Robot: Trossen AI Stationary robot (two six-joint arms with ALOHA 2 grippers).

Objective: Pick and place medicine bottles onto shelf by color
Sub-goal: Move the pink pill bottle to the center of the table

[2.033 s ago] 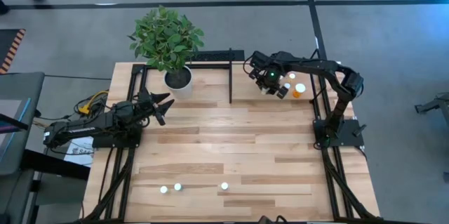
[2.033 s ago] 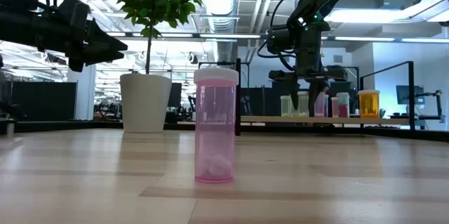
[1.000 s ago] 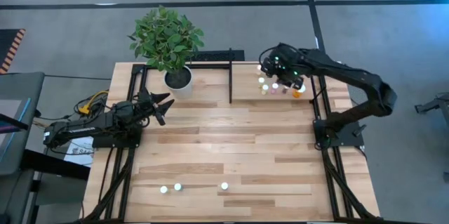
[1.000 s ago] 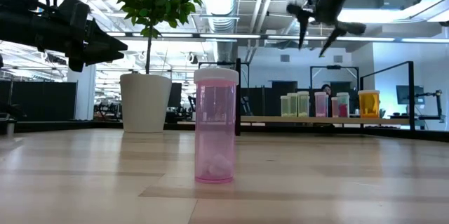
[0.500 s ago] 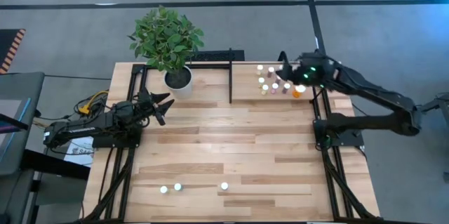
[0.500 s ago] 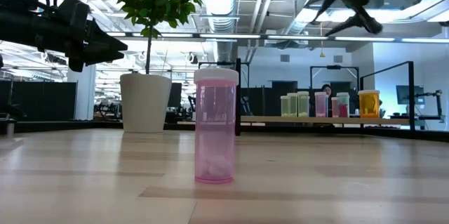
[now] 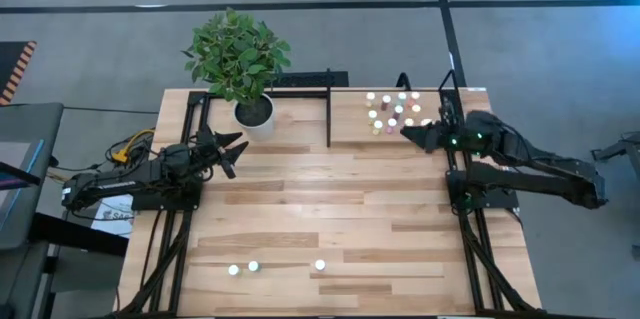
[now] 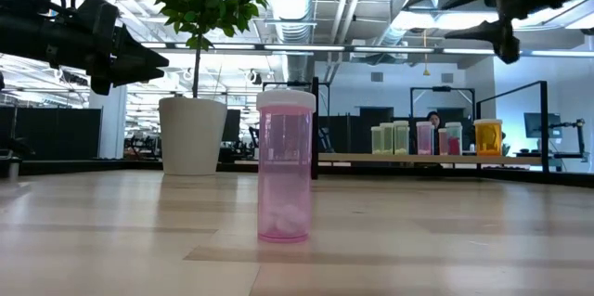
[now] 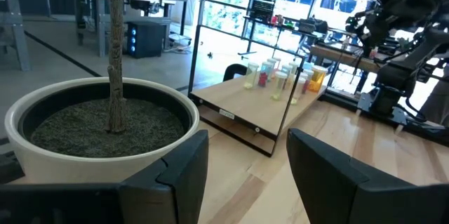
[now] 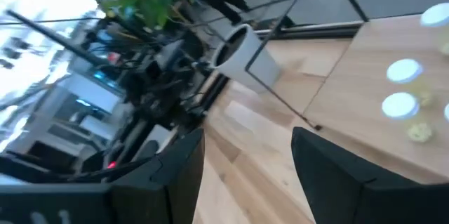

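- Right pincer (image 7: 408, 134) first: where is it, and is it carrying anything?
- It hangs above the near edge of the shelf (image 7: 350, 111), raised well off the board. Its fingers are apart and nothing sits between them in its own wrist view.
- And the medicine bottles (image 7: 393, 111)?
- Most stand in a cluster on the shelf, just beyond that pincer's tips. Three more (image 7: 253, 267) are on the table (image 7: 330, 209), well away from it, at the opposite edge. The left pincer (image 7: 236, 154) is nearer those three. It waits beside the plant pot (image 7: 255, 112), jaws apart and empty too.
- How do the bottles look?
- They are small upright cylinders with clear tinted walls and round white caps. The low view shows a pink one (image 8: 283, 166) close up, seemingly with something pale lying in its bottom. On the shelf behind it stand greenish ones, pink ones and a wider orange one (image 8: 487, 136).
- How would they handle?
- I'd judge them light, stiff and smooth, so prone to slip or tip if nudged. They are tall for their base, and one knocked over would probably roll.
- Where would you take hold?
- Across the body just under the cap, coming straight down over it, with the jaws square to the wall. Closing gently should do, as thin plastic may flex.
- Which one next?
- Probably one of the three on the table.
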